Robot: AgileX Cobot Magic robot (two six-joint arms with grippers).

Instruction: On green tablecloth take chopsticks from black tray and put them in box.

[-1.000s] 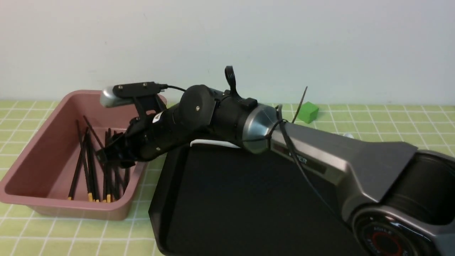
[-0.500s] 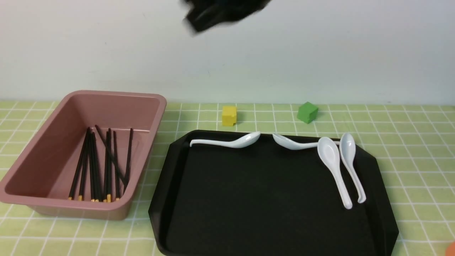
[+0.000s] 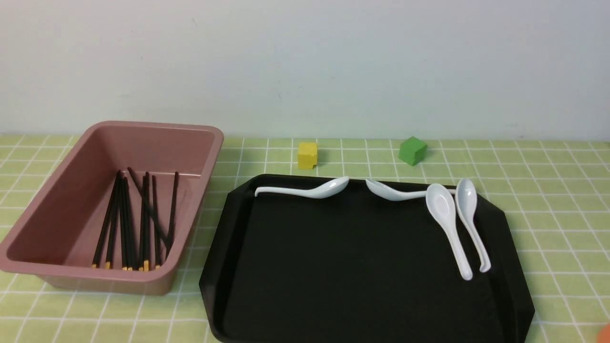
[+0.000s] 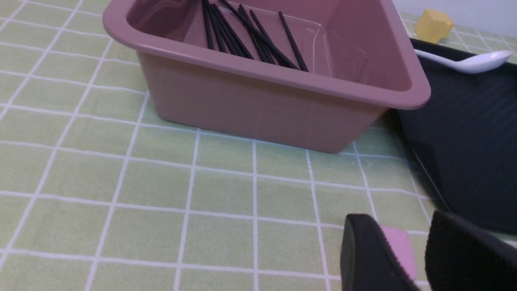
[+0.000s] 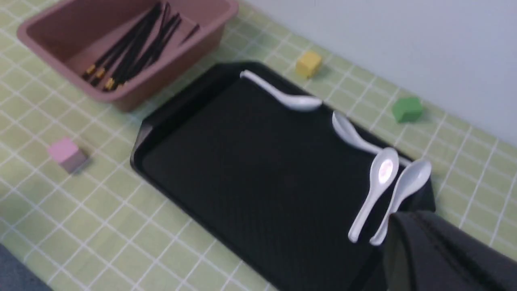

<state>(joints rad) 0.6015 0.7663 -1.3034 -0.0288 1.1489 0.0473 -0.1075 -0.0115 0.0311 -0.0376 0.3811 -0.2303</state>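
Observation:
Several black chopsticks point(image 3: 138, 219) with yellow tips lie in the pink-brown box point(image 3: 143, 126) at the left of the green tablecloth point(image 3: 548, 190). The black tray point(image 3: 357, 267) to its right holds no chopsticks that I can see. Neither arm shows in the front view. In the left wrist view my left gripper point(image 4: 404, 230) hangs over the cloth near the box point(image 4: 258, 105), its jaws slightly apart and empty. In the right wrist view my right gripper point(image 5: 400, 222) is shut and empty, high above the tray's point(image 5: 250, 169) right end. The chopsticks point(image 5: 137, 48) show there too.
Several white spoons point(image 3: 448, 224) lie along the tray's far and right sides. A yellow cube point(image 3: 307, 155) and a green cube point(image 3: 412, 150) sit behind the tray. A pink cube point(image 5: 66, 153) sits on the cloth in front of the box, below the left gripper.
One second ago the right arm reached over the box. It has since lifted up and out of the front view, leaving the chopsticks lying in the box.

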